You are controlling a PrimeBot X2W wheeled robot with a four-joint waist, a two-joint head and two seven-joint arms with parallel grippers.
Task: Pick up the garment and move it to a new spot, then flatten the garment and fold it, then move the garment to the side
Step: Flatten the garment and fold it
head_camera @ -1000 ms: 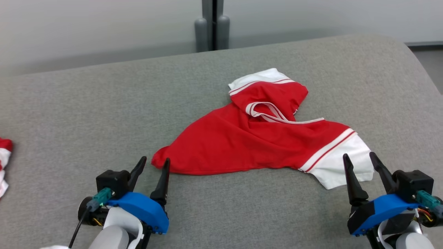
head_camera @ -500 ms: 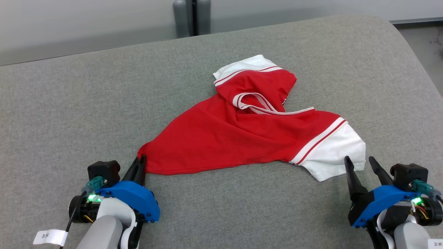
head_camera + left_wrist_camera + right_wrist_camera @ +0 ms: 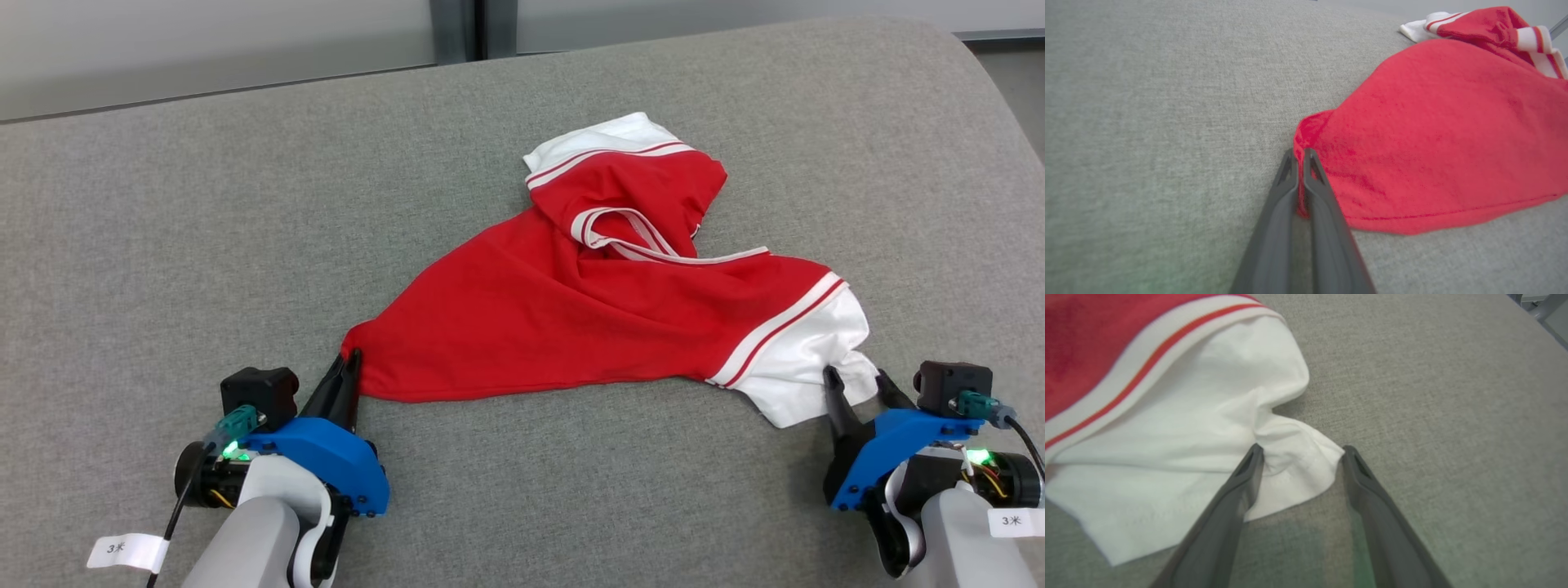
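Left end effector is clamped fully shut on the garment's red corner. Right end effector is spread wide and grips nothing. Both sit at the near side of the grey desk, pointing away from me. Garment, a red shirt with white striped trim, lies crumpled mid-desk, ahead of both arms. Its long axis runs roughly side to side, from the red corner on my left to the white sleeve on my right. The collar is bunched toward the far side. Each arm is nearest its own end of the cloth, so I see no need to cross over. Right wrist view: the sleeve's near flap pokes into the gap between the parted fingers. One finger touches the cloth; the other lies just beside the flap's edge on bare desk. Judgement: the next move turns on the right side closing on that small flap. The bite looks shallow and could slip on the lift. I would nudge forward before closing, then raise both ends together along that axis.
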